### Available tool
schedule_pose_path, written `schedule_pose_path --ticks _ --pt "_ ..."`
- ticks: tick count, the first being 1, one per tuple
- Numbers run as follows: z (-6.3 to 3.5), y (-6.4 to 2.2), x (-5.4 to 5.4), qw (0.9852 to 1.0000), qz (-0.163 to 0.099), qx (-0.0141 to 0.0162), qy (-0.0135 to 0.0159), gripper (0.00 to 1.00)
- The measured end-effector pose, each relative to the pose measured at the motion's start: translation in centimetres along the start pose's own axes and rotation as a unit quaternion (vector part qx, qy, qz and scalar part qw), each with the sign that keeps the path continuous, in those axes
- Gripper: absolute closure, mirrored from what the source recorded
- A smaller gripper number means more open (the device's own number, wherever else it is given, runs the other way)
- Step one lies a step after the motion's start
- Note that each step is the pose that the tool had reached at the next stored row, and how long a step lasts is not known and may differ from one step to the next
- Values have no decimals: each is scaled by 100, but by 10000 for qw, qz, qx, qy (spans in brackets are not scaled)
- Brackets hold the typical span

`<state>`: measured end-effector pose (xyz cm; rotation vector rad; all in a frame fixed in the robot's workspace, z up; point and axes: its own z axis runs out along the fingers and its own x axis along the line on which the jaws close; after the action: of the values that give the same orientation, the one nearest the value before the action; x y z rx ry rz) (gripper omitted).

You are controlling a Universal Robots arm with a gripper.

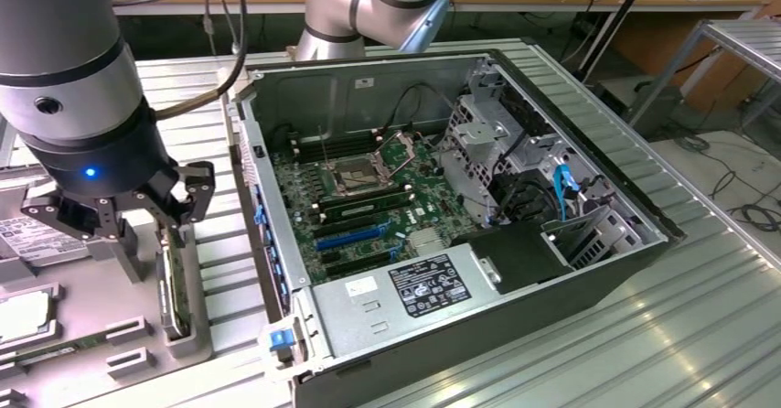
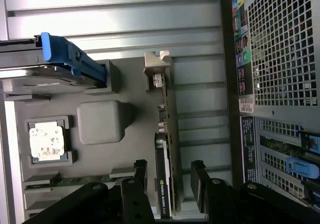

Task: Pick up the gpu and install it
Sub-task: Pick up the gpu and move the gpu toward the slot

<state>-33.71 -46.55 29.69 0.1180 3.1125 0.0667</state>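
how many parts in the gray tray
4: hard drive with blue rail, cpu in square pocket, memory stick beside it, gpu on edge inside the gripper. Others may be hidden.

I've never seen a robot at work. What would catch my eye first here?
The big open computer case in the middle of the exterior view, its green board bare. On that view's left, the robot's dark gripper hangs open over a grey tray of parts, its fingers on either side of the gpu, which stands on edge.
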Motion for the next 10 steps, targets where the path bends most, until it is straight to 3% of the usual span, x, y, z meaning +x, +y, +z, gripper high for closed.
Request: schedule_pose_path --ticks 10 --pt "71 -136 -5 10000 -1 17 -2 52"
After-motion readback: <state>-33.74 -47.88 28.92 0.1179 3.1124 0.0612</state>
